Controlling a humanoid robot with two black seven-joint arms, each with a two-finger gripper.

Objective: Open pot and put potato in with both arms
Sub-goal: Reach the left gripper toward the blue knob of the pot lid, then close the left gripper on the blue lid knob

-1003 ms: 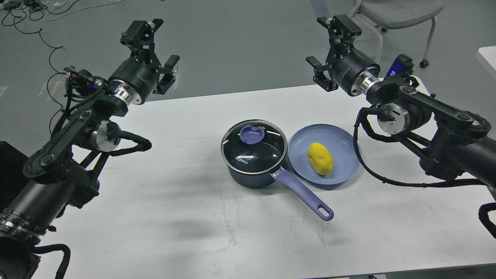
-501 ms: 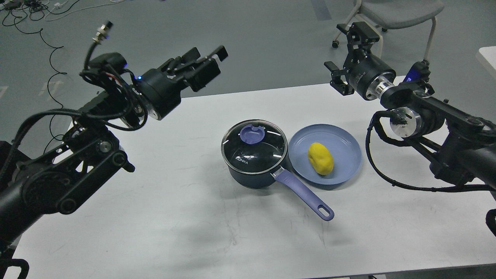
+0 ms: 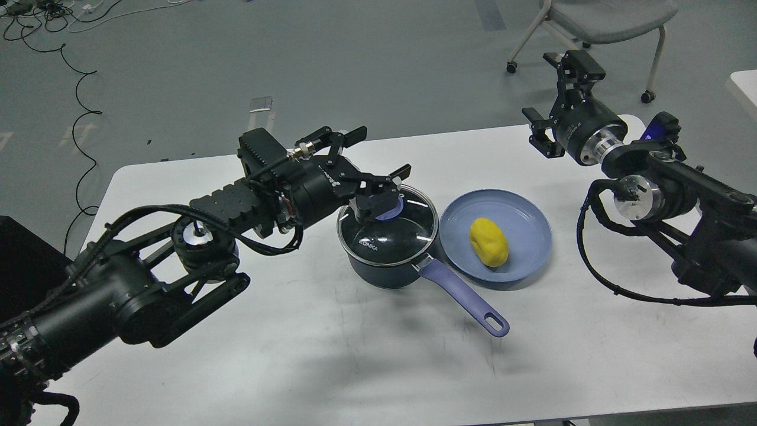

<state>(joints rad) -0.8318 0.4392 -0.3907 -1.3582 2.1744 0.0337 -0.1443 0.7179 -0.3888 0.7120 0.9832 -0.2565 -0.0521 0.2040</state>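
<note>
A dark blue pot (image 3: 378,269) with a glass lid (image 3: 387,236) and a purple handle (image 3: 467,299) stands mid-table. My left gripper (image 3: 387,190) is open, well above the lid, with its fingers up behind the purple knob (image 3: 395,207), which is partly hidden. A yellow potato (image 3: 488,241) lies on a blue plate (image 3: 455,219) just right of the pot. My right gripper (image 3: 556,97) is open and empty, raised above the table's far right corner, well away from the plate.
The white table (image 3: 295,355) carries the pot and plate. A grey chair (image 3: 609,15) stands on the floor behind at the right. Cables (image 3: 77,71) lie on the floor at the back left. A black box (image 3: 15,254) is at the left edge.
My left arm has swung down and to the right, from high above the table's back left to above the pot lid. My right gripper has drifted right and slightly lower.
</note>
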